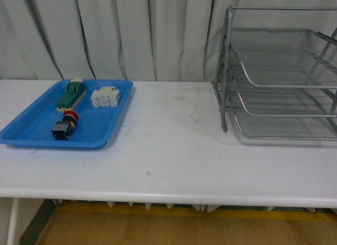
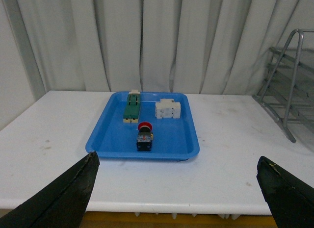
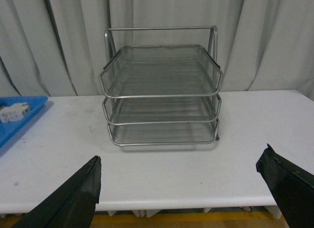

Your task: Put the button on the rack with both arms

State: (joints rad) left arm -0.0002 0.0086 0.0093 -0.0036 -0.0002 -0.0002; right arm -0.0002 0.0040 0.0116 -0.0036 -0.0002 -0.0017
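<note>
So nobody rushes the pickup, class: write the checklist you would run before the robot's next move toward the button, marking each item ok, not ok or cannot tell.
1. The button lies in the blue tray, uncovered: ok.
2. The button stands apart from the green block and the white block: ok.
3. The left tool is open and holds nothing: ok.
4. The right tool is open and holds nothing: ok.
5. The rack has a bare top tier: ok.
6. The button is within the left arm's reach: cannot tell.

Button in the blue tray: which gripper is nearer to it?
Left. The left gripper points at the button, jaws open; the right gripper points at the rack, with the button outside its view.
</note>
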